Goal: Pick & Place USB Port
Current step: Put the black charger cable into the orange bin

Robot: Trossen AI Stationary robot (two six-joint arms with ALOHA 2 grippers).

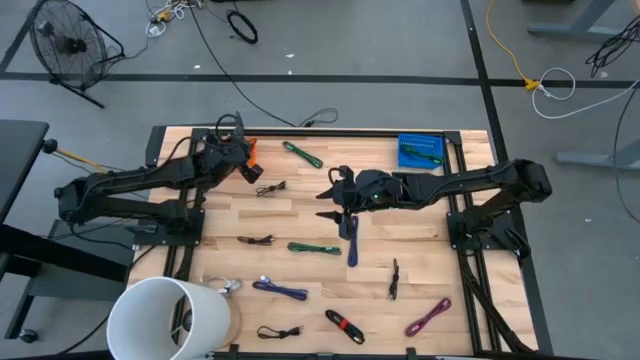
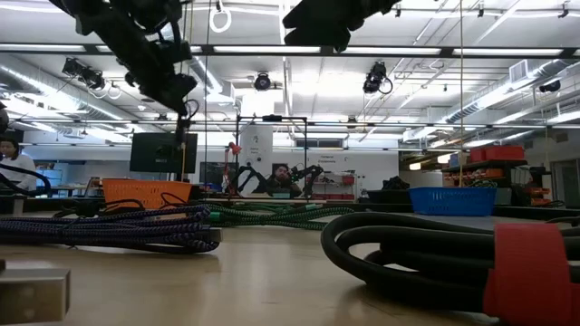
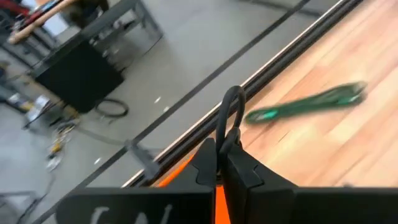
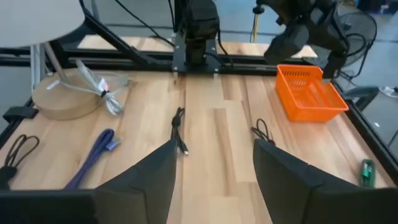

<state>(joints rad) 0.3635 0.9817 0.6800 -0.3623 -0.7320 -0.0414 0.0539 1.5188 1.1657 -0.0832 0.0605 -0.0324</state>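
Here, the task's thing for the left arm is a thin black cable [image 3: 231,115], and we see its loop standing up between the clamped fingers of the left gripper [image 3: 221,168], pinched and lifted clear of the table [image 1: 420,260]. Orange shows directly under those fingers in the left wrist view, and from the right wrist view the left arm hangs over the orange basket [image 4: 309,93] at the table's far left corner, so we judge the carry done and the placing step in hand. What the next move calls for, in our reading, is simply letting the fingers part with the cable over the basket's opening, low enough that the loose end does not drape over the rim. A green cable [image 3: 311,102] lies on the wood just beyond the basket. Toward the middle of the table the right gripper [image 1: 328,205] hovers with its fingers partly open and nothing between them, just beside a dark blue cable [image 1: 352,245]; we take that as a likely next pick, with the blue basket [image 1: 420,151] near behind the right arm.
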